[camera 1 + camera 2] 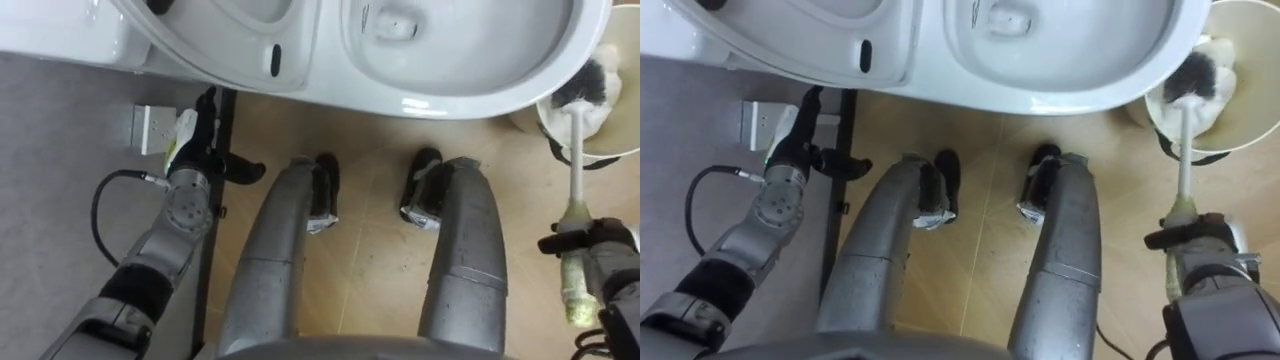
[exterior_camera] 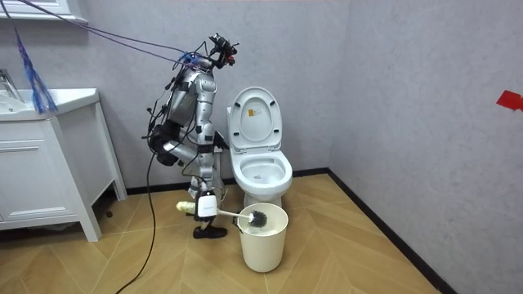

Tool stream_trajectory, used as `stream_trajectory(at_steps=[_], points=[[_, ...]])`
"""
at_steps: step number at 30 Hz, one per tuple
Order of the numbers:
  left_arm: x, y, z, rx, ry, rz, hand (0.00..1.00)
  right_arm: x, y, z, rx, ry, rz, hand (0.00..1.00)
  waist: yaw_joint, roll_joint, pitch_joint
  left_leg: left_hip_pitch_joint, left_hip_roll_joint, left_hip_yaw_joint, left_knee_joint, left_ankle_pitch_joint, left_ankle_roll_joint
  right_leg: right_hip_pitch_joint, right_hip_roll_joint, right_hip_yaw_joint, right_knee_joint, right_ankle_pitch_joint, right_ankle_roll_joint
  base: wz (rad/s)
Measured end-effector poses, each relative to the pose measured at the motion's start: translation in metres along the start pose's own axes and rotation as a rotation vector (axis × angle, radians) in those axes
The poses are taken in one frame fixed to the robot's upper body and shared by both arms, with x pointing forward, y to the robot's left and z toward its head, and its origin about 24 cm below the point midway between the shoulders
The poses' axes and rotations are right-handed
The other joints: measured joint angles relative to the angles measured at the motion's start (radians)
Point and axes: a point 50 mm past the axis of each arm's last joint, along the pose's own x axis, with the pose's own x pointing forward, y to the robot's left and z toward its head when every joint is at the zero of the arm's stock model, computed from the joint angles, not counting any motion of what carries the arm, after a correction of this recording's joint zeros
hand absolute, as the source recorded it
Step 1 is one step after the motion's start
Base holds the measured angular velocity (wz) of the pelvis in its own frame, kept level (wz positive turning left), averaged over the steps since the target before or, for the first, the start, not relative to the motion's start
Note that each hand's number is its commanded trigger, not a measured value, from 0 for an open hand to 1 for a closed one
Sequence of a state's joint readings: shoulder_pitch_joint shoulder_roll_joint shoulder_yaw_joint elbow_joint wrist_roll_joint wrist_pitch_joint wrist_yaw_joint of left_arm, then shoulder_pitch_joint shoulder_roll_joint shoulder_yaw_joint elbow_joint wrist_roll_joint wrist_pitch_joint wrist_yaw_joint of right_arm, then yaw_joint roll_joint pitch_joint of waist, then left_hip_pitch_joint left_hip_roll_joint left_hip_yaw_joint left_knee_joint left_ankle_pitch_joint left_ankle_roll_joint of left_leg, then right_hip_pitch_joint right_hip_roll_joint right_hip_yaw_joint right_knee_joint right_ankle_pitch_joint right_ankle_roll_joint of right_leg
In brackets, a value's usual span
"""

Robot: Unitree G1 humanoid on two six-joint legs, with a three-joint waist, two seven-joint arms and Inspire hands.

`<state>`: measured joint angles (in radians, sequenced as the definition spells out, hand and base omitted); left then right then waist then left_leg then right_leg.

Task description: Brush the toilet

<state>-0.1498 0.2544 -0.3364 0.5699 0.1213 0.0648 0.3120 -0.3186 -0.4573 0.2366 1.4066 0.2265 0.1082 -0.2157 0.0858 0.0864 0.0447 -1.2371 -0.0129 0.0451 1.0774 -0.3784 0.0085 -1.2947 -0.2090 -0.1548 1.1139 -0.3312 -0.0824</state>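
Observation:
The white toilet point(image 1: 470, 85) point(image 2: 261, 171) stands just ahead of me with its lid point(image 2: 255, 118) raised. I hold a toilet brush point(image 1: 575, 150) point(image 1: 1184, 150) by its pale green grip, my right hand point(image 1: 605, 250) point(image 1: 1205, 245) shut on it at the lower right. Its white stem runs forward, and the dark bristle head point(image 1: 592, 85) point(image 2: 258, 218) rests over the cream bin point(image 1: 615, 150) point(image 2: 263, 241) to the right of the bowl. My left hand point(image 1: 205, 135) point(image 1: 795, 140) hangs at the left near the wall, fingers straight and holding nothing.
A grey wall with dark skirting point(image 1: 225, 140) and a small white box point(image 1: 150, 128) lies close on my left. In the room view a white cabinet point(image 2: 41, 180) stands at the left. Wood floor point(image 1: 370, 160) stretches between my feet and the toilet.

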Motion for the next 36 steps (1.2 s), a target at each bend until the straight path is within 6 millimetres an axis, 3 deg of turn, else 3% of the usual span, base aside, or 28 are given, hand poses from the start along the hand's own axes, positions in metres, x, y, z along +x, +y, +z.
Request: stream_trajectory(at_steps=[6, 12, 19, 23, 27, 32, 36], points=[[-0.004, -0.003, -0.008, 0.003, 0.036, -0.028, 0.0, 0.0, 0.002, -0.004, -0.015, 0.02, 0.02, 1.0, -0.001, 0.005, -0.0035, 0.061, 0.002, 0.0, -0.025, 0.0, 0.0, 0.061, 0.006, -0.003, -0.025, 0.001, 0.003, -0.01], [-0.013, -0.009, -0.022, -0.004, 0.078, -0.054, 0.0, -0.003, 0.015, -0.029, -0.035, 0.098, 0.069, 1.0, -0.016, 0.006, -0.0068, 0.193, 0.0, 0.001, -0.114, 0.012, -0.001, 0.189, 0.02, -0.001, -0.11, 0.015, 0.02, -0.05], [-0.028, -0.017, -0.046, -0.024, 0.16, -0.094, 0.0, -0.009, 0.039, -0.038, 0.097, 0.167, 0.137, 1.0, -0.053, -0.029, -0.0054, 0.4, 0.008, 0.004, -0.281, 0.046, 0.001, 0.397, 0.041, -0.026, -0.279, 0.055, 0.033, -0.08], [-0.036, -0.017, -0.061, -0.029, 0.209, -0.116, 0.0, -0.01, 0.041, -0.043, 0.187, 0.178, 0.142, 1.0, -0.056, -0.043, -0.0057, 0.522, 0.014, 0.003, -0.37, 0.063, 0.008, 0.526, 0.061, -0.035, -0.38, 0.079, 0.049, -0.07], [-0.044, -0.016, -0.079, -0.033, 0.271, -0.13, 0.0, -0.011, 0.043, -0.053, 0.241, 0.194, 0.148, 1.0, -0.057, -0.063, -0.0111, 0.652, 0.02, -0.005, -0.462, 0.073, 0.011, 0.669, 0.077, -0.056, -0.488, 0.095, 0.063, 0.0], [-0.06, -0.015, -0.101, -0.043, 0.351, -0.141, 0.0, -0.015, 0.053, -0.066, 0.261, 0.208, 0.193, 1.0, -0.054, -0.092, -0.0274, 0.802, 0.023, -0.01, -0.569, 0.081, 0.013, 0.826, 0.099, -0.065, -0.603, 0.11, 0.082, -0.01], [-0.081, -0.011, -0.121, -0.068, 0.423, -0.119, 0.0, -0.019, 0.06, -0.076, 0.257, 0.217, 0.215, 1.0, -0.053, -0.104, -0.0346, 0.944, 0.031, -0.008, -0.649, 0.084, 0.014, 0.97, 0.116, -0.073, -0.69, 0.12, 0.091, 0.0]])
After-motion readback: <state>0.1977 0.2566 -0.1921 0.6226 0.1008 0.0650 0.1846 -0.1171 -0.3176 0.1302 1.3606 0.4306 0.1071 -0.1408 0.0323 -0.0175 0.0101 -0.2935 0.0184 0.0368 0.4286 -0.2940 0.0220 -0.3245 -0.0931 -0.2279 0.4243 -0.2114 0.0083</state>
